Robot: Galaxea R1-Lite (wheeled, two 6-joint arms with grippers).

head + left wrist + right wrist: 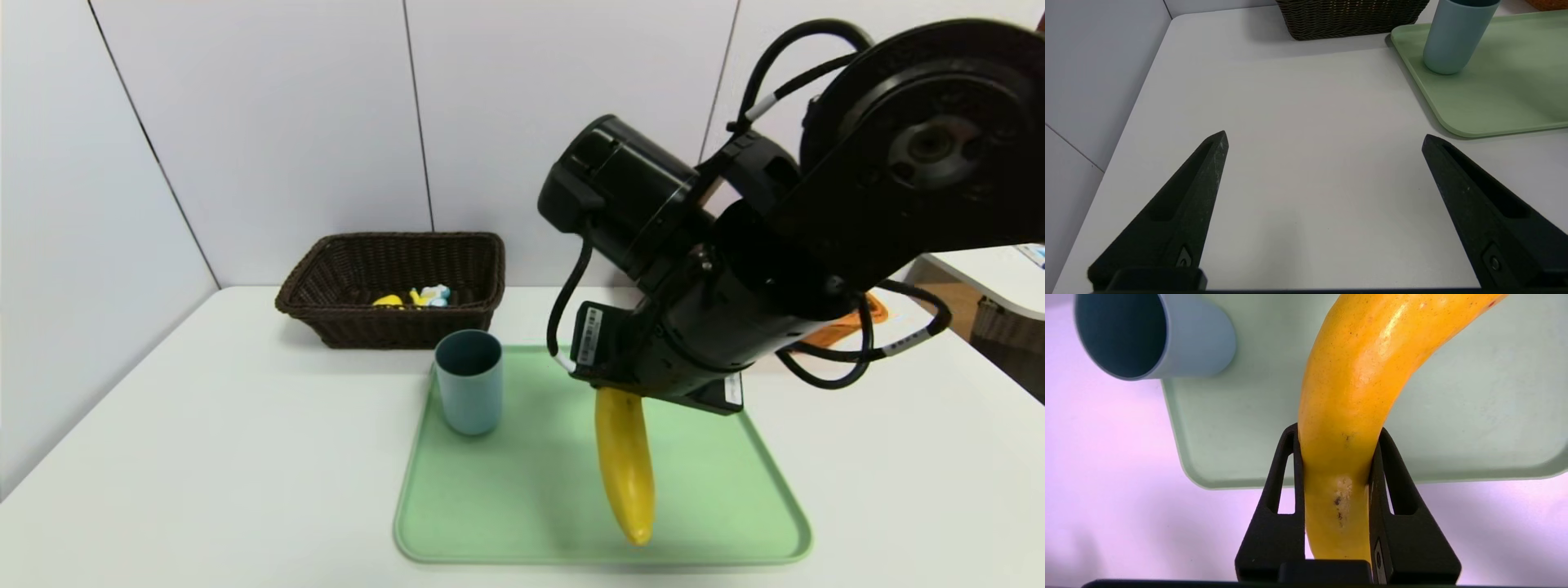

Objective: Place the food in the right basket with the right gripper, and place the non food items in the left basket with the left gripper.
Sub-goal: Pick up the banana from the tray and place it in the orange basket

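With the banana (624,465) pinched between the right gripper (1336,457) fingers and hanging above the green tray (522,506), we judge the food step half done: lifted, not yet delivered. The right basket (872,309) shows only as an orange sliver behind the arm. The left gripper (1325,141) is parked over bare table, fingers spread wide, holding nothing. Count: one banana, one blue cup (469,380) upright on the tray, two baskets. The dark left basket (392,290) already holds small items, number unclear. The cup remains.
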